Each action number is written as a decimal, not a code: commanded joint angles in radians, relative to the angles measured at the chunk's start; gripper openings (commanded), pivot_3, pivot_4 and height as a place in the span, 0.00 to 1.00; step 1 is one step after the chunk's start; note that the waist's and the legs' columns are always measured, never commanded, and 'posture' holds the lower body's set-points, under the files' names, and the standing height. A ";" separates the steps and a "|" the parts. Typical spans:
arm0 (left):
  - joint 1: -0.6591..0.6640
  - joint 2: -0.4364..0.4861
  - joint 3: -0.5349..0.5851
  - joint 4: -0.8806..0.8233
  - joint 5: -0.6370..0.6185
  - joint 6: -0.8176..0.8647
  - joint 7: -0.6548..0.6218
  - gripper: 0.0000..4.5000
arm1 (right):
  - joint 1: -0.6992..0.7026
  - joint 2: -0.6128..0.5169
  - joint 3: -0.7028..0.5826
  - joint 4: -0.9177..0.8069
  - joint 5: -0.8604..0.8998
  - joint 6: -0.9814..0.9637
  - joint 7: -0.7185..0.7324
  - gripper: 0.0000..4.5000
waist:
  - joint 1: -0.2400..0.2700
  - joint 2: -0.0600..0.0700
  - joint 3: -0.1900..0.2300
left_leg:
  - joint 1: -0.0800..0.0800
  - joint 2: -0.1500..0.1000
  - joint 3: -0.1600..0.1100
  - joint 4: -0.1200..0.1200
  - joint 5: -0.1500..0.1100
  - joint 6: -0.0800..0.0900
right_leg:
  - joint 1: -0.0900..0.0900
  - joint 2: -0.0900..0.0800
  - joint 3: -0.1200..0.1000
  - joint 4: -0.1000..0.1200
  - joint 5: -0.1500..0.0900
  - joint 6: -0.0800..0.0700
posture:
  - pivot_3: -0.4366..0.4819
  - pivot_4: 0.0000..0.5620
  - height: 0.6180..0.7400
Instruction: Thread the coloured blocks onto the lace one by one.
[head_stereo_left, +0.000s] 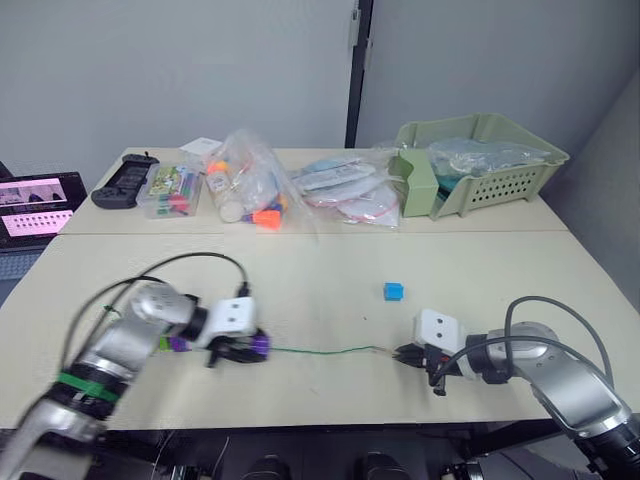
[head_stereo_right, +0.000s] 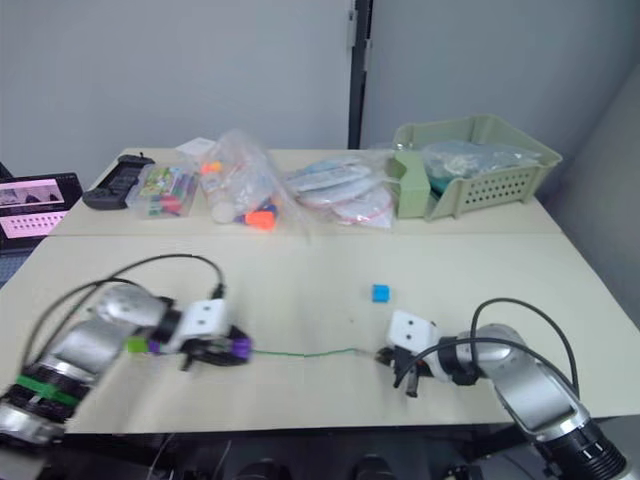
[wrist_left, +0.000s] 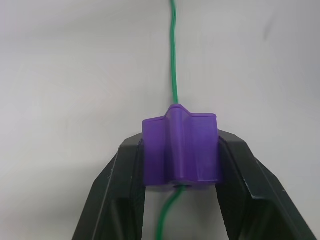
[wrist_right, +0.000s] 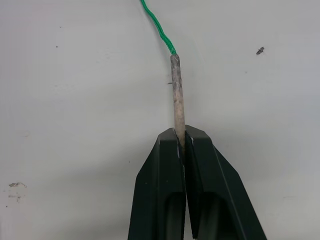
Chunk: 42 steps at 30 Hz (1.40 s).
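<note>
Two grips: both my claws are clamped.
My left gripper (wrist_left: 180, 170): fingers tight on a purple block (wrist_left: 181, 151), the lace (head_stereo_left: 320, 350) running through it.
My right gripper (wrist_right: 181, 137): pinching the lace's pale tip (wrist_right: 177, 95).
Lace: stretched along the table (head_stereo_left: 330, 280) between my claws.
Blue block (head_stereo_left: 393, 291): loose, beyond the lace.

Lab or office: plain grey walls, pale worktable (head_stereo_left: 300, 270), bagged toys (head_stereo_left: 245, 185), green basket (head_stereo_left: 480, 165) (laptop (head_stereo_left: 35, 205) alongside).
</note>
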 joint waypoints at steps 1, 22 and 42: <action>0.021 0.076 0.010 0.134 0.046 -0.086 -0.060 0.30 | -0.007 -0.013 -0.014 -0.009 -0.007 -0.032 0.016 0.00 | 0.001 0.000 0.000 | 0.000 0.000 0.000 0.000 0.000 0.000 | 0.000 0.000 0.000 0.000 0.000 0.000 | 0.48 0.27 1.00; -0.031 0.081 0.085 0.072 -0.052 -0.109 -0.152 0.95 | -0.036 0.006 0.004 -0.016 -0.019 -0.026 0.041 0.00 | 0.012 0.001 0.000 | -0.005 0.002 0.003 0.001 0.000 0.000 | -0.003 0.000 -0.001 0.000 0.000 0.000 | 0.48 0.27 1.00; -0.076 -0.458 -0.138 -0.152 0.031 0.128 0.219 0.95 | -0.157 0.096 0.121 -0.030 -0.066 0.042 0.025 0.00 | 0.015 0.000 0.000 | -0.005 -0.002 0.000 0.003 0.000 0.000 | -0.002 0.000 0.000 0.001 0.000 0.000 | 0.48 0.27 1.00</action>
